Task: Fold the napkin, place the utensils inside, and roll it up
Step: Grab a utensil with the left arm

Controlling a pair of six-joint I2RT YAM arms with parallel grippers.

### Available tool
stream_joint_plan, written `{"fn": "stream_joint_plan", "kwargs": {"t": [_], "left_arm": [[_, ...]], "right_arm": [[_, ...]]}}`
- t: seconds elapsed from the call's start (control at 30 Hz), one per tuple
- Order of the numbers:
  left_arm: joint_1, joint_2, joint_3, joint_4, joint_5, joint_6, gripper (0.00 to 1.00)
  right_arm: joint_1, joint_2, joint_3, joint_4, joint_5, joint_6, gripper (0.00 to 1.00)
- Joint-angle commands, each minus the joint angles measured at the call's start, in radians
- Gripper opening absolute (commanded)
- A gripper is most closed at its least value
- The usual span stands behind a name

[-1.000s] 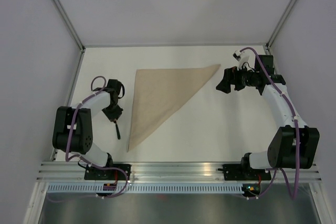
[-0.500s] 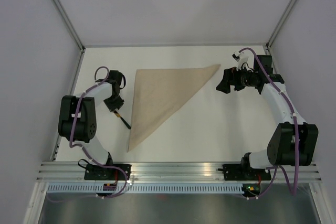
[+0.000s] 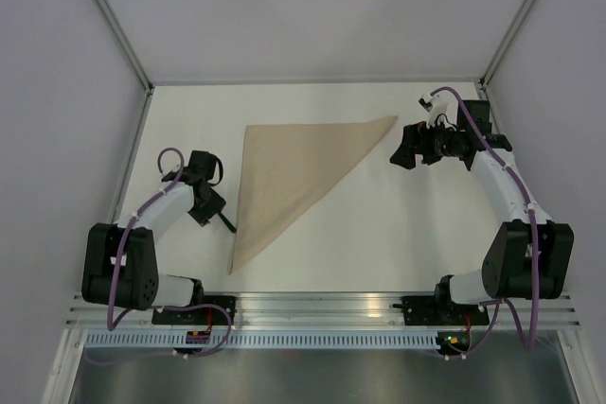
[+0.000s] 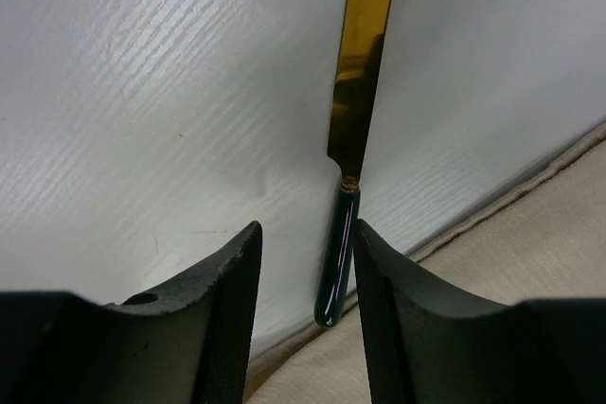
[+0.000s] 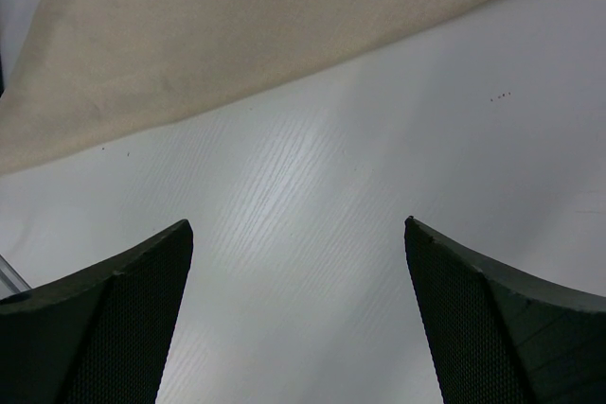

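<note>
Napkin (image 3: 284, 177) lies flat on the white desk (image 3: 379, 243), folded into a beige triangle. One short edge runs along the far side, the other down the left, and the long diagonal edge falls from the far-right corner to the near-left tip. In the top view no creases or lifted corners show on it.

One utensil (image 3: 227, 224) is in view, a slim knife lying on the desk at the napkin's left edge, about two thirds of the way down that edge. The left wrist view shows it clearly (image 4: 352, 139). It has a shiny gold blade pointing away from the camera and a dark green handle whose end reaches the napkin's hem (image 4: 492, 262). It rests on the bare desk rather than on the cloth.

The left gripper (image 3: 208, 205) hovers low just left of the napkin, over the knife's handle. In its own camera the left gripper (image 4: 305, 229) stands partly parted, with a gap wider than the handle. The handle sits inside that gap, close against the finger on the right of the picture; whether it touches that finger I cannot tell. Nothing is clamped.

The right gripper (image 3: 402, 150) hangs near the napkin's far-right corner, apart from the cloth. Its wrist view (image 5: 296, 224) shows the fingers spread wide over bare desk, with the napkin (image 5: 237, 26) across the top of the frame.
</note>
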Motion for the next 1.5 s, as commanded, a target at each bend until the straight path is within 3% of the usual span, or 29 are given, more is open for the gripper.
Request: {"fn": "stream_joint_plan", "kwargs": {"t": [0.0,0.3,0.77,1.0,1.23,1.47], "left_arm": [[-0.018,-0.051,-0.018,0.008,0.024,-0.121,0.5],[-0.035,-0.016,-0.014,0.009,-0.012,-0.16,0.51],[-0.051,0.121,0.057,0.022,-0.051,-0.176,0.45],[-0.058,0.147,0.055,0.029,-0.065,-0.17,0.29],[-0.058,0.145,0.084,0.031,-0.082,-0.095,0.04],[-0.058,0.096,0.123,0.031,-0.079,0.014,0.02]], "right_arm": [[0.001,-0.016,-0.002,0.027,0.0,-0.014,0.97],[0.001,-0.026,-0.01,0.022,-0.005,-0.019,0.97],[0.001,-0.034,-0.008,0.019,-0.008,-0.024,0.97],[0.001,-0.026,-0.008,0.018,-0.008,-0.027,0.97],[0.0,-0.025,-0.008,0.016,-0.005,-0.025,0.97],[0.0,-0.025,-0.004,0.016,-0.002,-0.027,0.97]]}}
